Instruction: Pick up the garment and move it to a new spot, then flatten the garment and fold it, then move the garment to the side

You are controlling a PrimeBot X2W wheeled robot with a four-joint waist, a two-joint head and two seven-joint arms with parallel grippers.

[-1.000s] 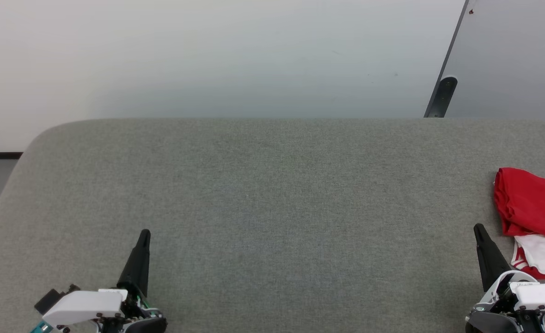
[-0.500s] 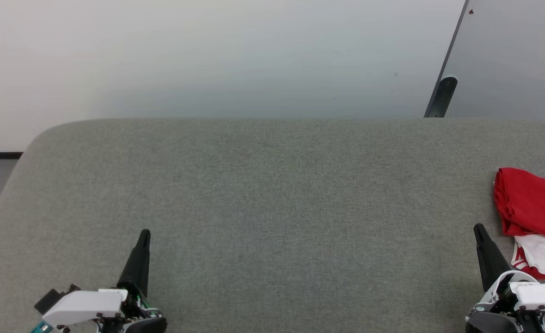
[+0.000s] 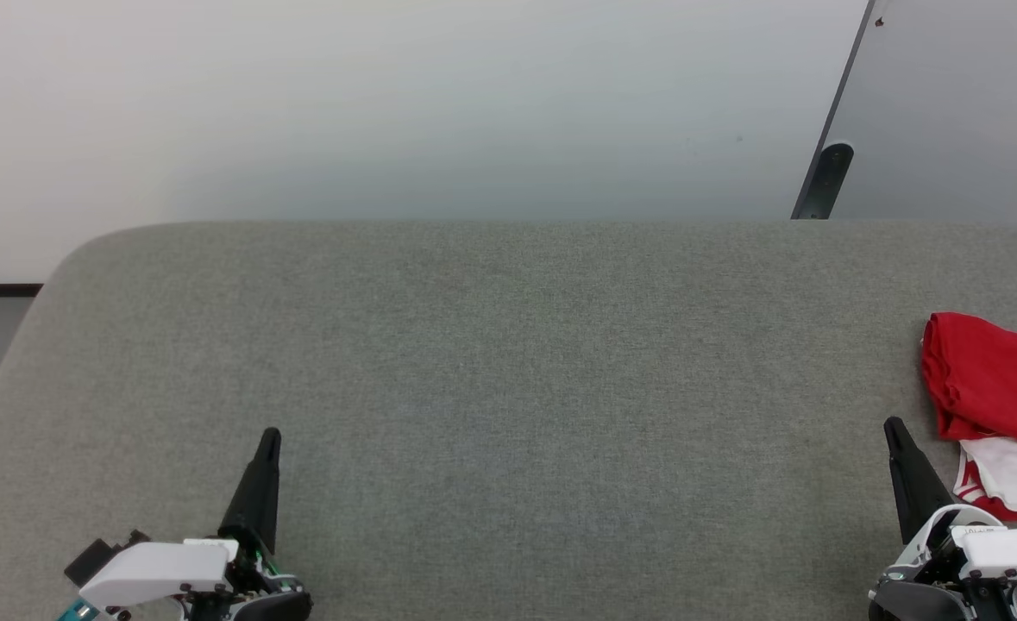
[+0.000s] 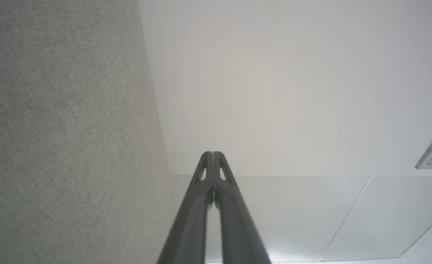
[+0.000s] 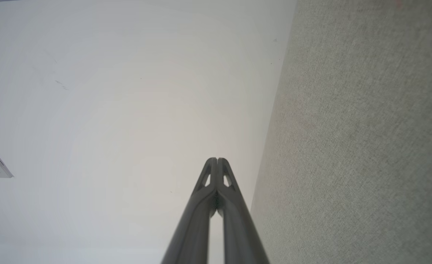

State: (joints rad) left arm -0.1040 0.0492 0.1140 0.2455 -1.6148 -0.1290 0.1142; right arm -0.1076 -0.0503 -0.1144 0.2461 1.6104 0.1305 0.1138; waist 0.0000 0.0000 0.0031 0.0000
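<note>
Head view: garment (image 3: 987, 384) lay bunched at the right edge of the table (image 3: 508, 388), red folds over a white sleeve end, just beside my right jaws. Left wrist view: left jaws pressed together, empty. Right wrist view: right jaws were the same.

the grey fabric tabletop (image 3: 508, 388) lies open across its whole middle, from the left gripper (image 3: 270, 435) at the near left to the right gripper (image 3: 893, 424) at the near right, so a gripper can pass forward or sideways over that stretch. both grippers have their fingers pressed together into one thin point, taking little room. on the tabletop the obstacle is the red and white garment (image 3: 987, 379), bunched at the right edge just beside the right gripper, on its outer side. beyond the far edge is a pale plain surface (image 3: 387, 103), wall or floor unclear, with a dark bracket (image 3: 825, 181) and a grey panel (image 3: 957, 103) at the far right.
</note>
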